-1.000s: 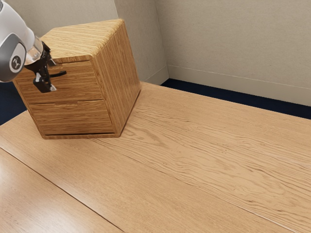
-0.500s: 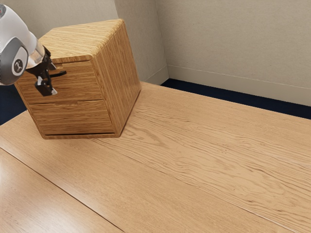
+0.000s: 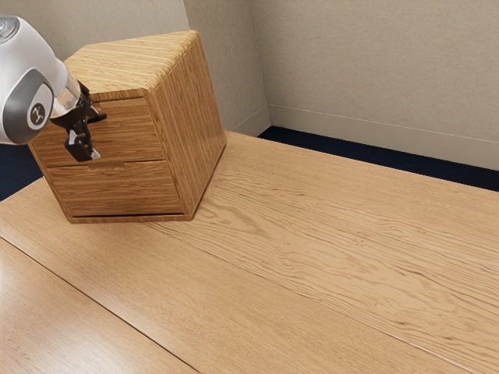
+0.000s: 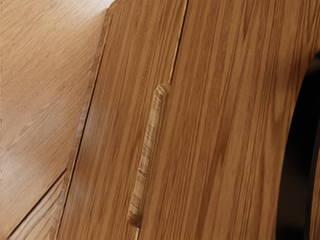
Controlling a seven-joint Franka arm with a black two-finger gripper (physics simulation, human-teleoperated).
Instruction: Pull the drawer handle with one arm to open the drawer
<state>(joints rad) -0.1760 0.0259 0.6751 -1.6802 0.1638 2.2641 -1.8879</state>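
A wooden cabinet (image 3: 175,109) with two stacked drawers stands at the exterior view's upper left. My black gripper (image 3: 86,135) hangs right in front of the upper drawer (image 3: 125,132), with its fingers spread apart and nothing gripped between them. The lower drawer (image 3: 117,188) sits flush below it. A slim wooden bar handle (image 4: 147,155) lies along a drawer front in the wrist view, close to the seam (image 4: 178,45) between the two fronts. A dark, blurred part of my hand (image 4: 302,160) covers that view's edge.
The cabinet stands on a wide wooden table (image 3: 312,257) that stretches toward the exterior view's right. Beige walls (image 3: 374,62) and a dark blue floor strip (image 3: 390,156) lie behind it.
My hand has moved toward the exterior view's right and a little down, closer to the upper drawer front, and has turned slightly. Both drawers look unmoved.
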